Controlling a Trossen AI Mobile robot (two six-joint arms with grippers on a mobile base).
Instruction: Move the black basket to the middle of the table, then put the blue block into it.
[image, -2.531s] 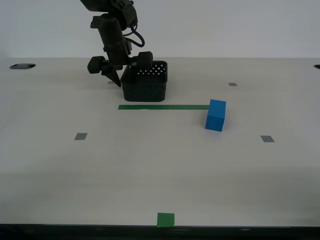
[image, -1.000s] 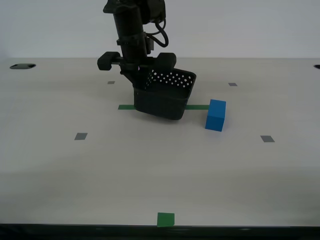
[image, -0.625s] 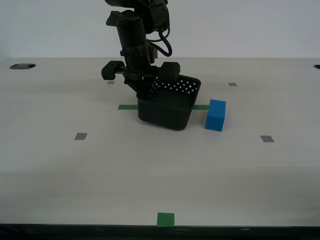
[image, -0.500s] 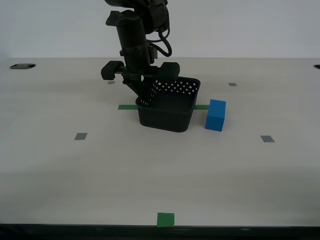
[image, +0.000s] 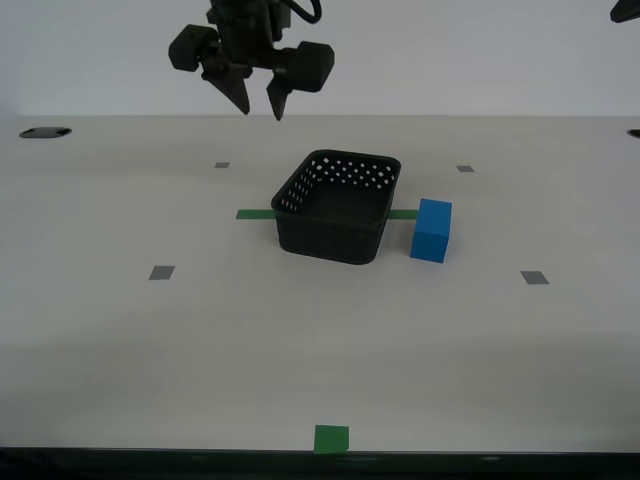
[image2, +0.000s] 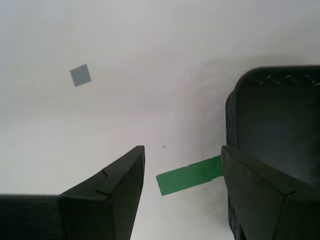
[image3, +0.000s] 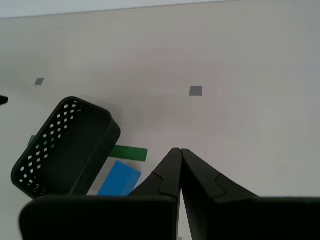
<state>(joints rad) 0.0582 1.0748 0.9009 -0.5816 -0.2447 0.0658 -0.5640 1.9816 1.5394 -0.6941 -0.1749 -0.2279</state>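
Note:
The black basket (image: 330, 240) stands upright on the table (image: 200, 340) over the green strip, just to the exterior view's left of the blue block (image: 432, 230). A narrow gap separates them. My second gripper (image: 260, 113) is open and empty, raised well above the table behind the basket toward the exterior view's left. In its own view my second gripper (image2: 182, 150) has the basket (image2: 275, 125) beside one finger. My first gripper (image3: 177, 149) is shut and empty, high above the table, looking down on the basket (image3: 65, 145) and the block (image3: 119, 178).
The green tape strip (image: 255, 214) runs under the basket. A green square (image: 331, 438) lies at the table's front edge. Grey tape squares (image: 161, 272) (image: 534, 277) dot the tabletop. A dark arm part (image: 625, 10) shows at the exterior view's top right.
My second gripper carried the basket toward the exterior view's right and forward, set it down beside the block, opened, let go and rose up and away.

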